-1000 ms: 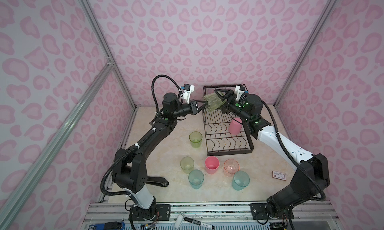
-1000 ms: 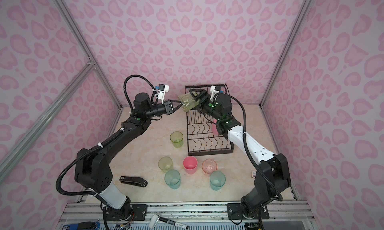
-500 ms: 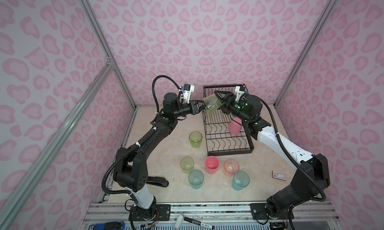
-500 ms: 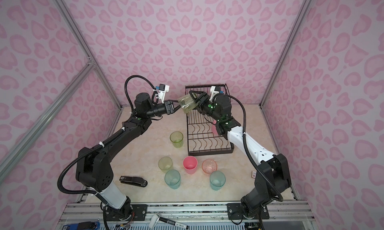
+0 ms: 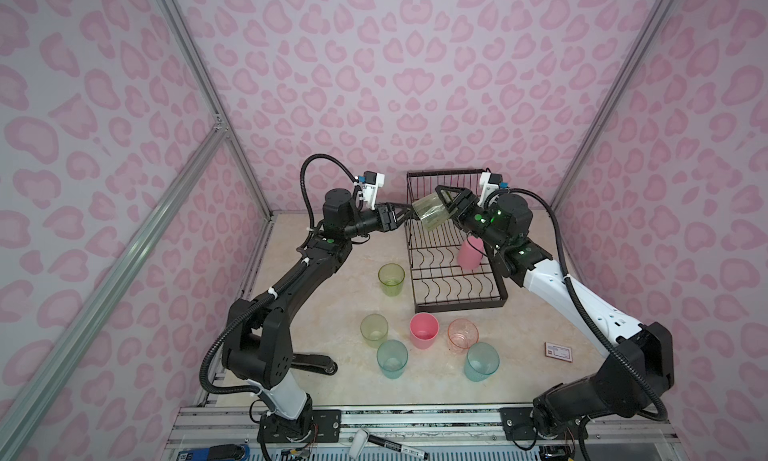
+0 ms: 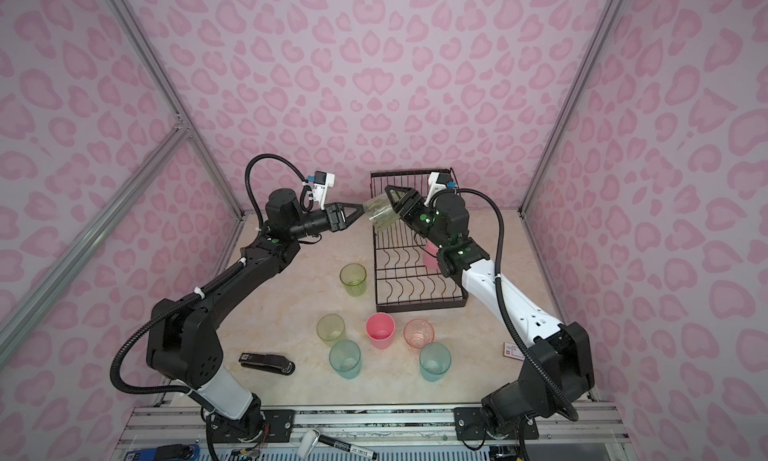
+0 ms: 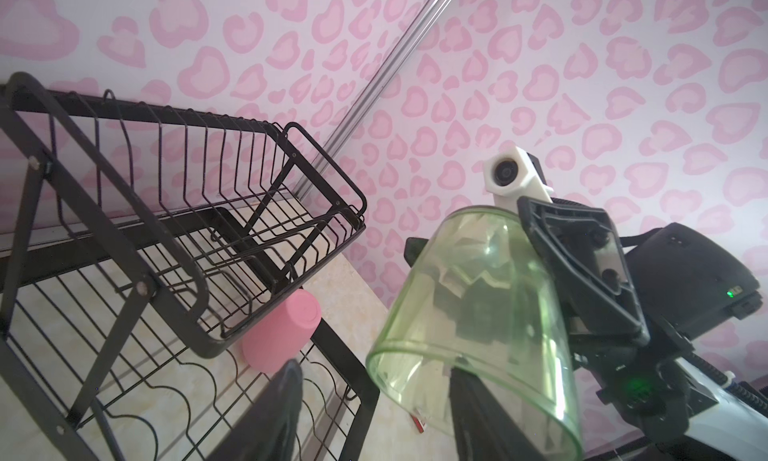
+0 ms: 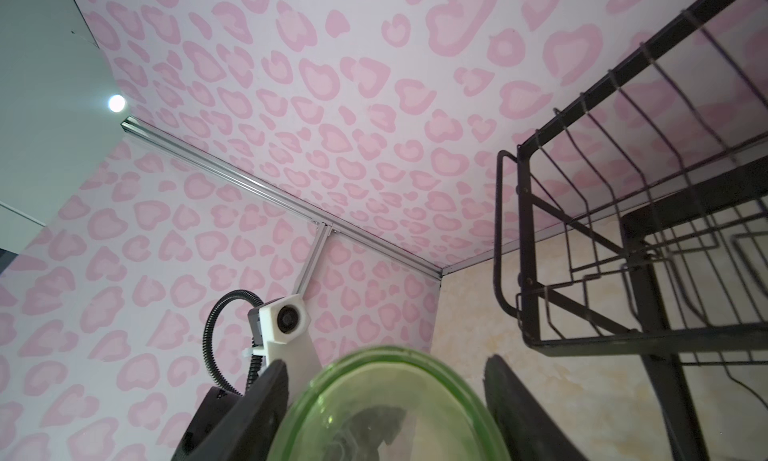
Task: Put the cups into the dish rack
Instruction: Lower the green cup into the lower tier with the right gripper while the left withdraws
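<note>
pink leopard-spot walls (image 5: 374, 84) close you in on three sides, over a pale marbled table (image 5: 345, 305). the black wire dish rack (image 5: 440, 272) stands toward the back right, its small basket tier raised at the far end above the slotted tier.

your right gripper (image 5: 441, 205) is up in front of the basket tier, clamped on a held yellow-green cup (image 5: 428, 215) that tilts with its mouth toward the left arm. the right wrist view shows fingers (image 8: 266, 409) on either side of its wall. your left gripper (image 5: 405, 217) sits at that cup's rim with its jaws apart. in the left wrist view one finger is clear of the cup and the other shows through the green plastic; you cannot tell whether it touches.

one racked pink cup (image 5: 469, 253) is bottom up on the slotted tier, under the basket's edge. six cups stand upright on the table:
- a lone yellow-green cup (image 5: 390, 278) just left of the rack
- a near yellow-green cup (image 5: 374, 329)
- a pink tumbler (image 5: 424, 331)
- an orange-pink cup (image 5: 462, 334)
- two teal cups (image 5: 392, 358) nearest you

a black stapler (image 6: 268, 362) lies near the left base. the red-edged card (image 5: 558, 351) and the marker (image 5: 399, 446) both carry print too small to read.
</note>
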`<state>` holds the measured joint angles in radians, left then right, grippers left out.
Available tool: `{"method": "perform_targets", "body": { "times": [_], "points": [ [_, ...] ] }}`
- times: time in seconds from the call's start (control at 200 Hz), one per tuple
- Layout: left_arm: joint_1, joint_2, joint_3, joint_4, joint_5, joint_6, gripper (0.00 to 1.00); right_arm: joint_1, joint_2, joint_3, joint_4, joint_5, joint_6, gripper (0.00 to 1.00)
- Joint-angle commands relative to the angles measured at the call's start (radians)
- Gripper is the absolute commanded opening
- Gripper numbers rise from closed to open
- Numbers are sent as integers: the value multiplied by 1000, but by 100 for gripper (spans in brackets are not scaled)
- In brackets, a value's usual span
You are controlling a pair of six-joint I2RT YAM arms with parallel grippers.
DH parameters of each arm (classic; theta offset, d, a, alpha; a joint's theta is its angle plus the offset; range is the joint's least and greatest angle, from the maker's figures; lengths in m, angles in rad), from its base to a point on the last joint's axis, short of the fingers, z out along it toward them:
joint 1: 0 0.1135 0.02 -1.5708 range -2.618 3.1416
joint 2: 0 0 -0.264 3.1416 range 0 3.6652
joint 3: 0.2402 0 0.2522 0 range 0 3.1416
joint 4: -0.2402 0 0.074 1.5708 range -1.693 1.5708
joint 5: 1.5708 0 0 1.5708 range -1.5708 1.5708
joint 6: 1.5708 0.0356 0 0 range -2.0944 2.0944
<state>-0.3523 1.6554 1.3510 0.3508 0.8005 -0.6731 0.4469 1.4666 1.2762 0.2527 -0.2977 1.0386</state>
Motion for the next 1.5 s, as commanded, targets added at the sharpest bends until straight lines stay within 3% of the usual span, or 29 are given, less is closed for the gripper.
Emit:
{"method": "perform_targets", "body": {
  "times": [0.0,0.335,0.585,0.795,1.245,1.495],
  "points": [
    [4,-37,-35,-2,-32,1,61,3,-35,-31,-49,81,-160,49],
    [8,-152,-120,-98,-151,25,72,72,-174,-243,-99,327,-519,50],
    [19,-226,-116,-348,-318,70,80,123,-173,-417,49,443,-695,51],
    [38,-308,-141,-466,-408,111,82,173,-99,-495,196,509,-840,51],
    [51,-337,-181,-454,-418,124,81,174,70,-581,408,608,-898,51],
    [53,-342,-206,-429,-420,124,81,161,35,-683,456,777,-862,51]
  ]
}}
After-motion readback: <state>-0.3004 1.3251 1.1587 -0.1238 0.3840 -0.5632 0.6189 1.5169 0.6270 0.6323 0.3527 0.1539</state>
